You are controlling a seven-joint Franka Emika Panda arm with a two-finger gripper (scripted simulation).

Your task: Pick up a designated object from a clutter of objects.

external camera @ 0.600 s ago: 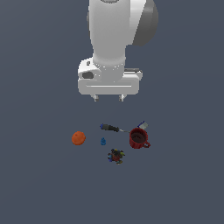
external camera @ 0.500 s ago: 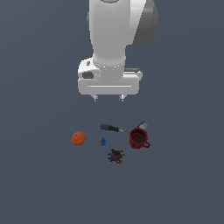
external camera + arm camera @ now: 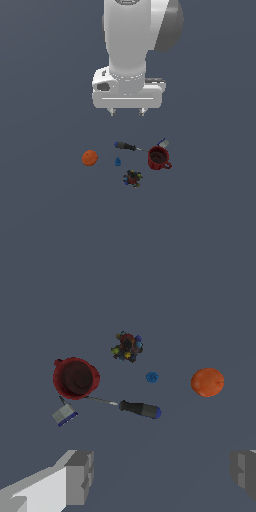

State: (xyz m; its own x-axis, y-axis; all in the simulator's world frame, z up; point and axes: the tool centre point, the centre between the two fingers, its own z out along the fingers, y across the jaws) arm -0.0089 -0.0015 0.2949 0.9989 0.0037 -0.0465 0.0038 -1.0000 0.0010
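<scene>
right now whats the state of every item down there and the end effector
end effector: open, holding nothing, high above the items
tiny blue piece: lying free, untouched
orange ball: resting apart from the others
red mug: upright, opening up
screwdriver: lying flat, tip toward the mug
dark multicoloured lump: resting alone
small white and blue block: lying beside the mug

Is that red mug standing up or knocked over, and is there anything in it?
Upright: the red mug shows its round open mouth to the wrist view looking down. Its inside looks dark and seems empty, as far as the pictures show.
</scene>
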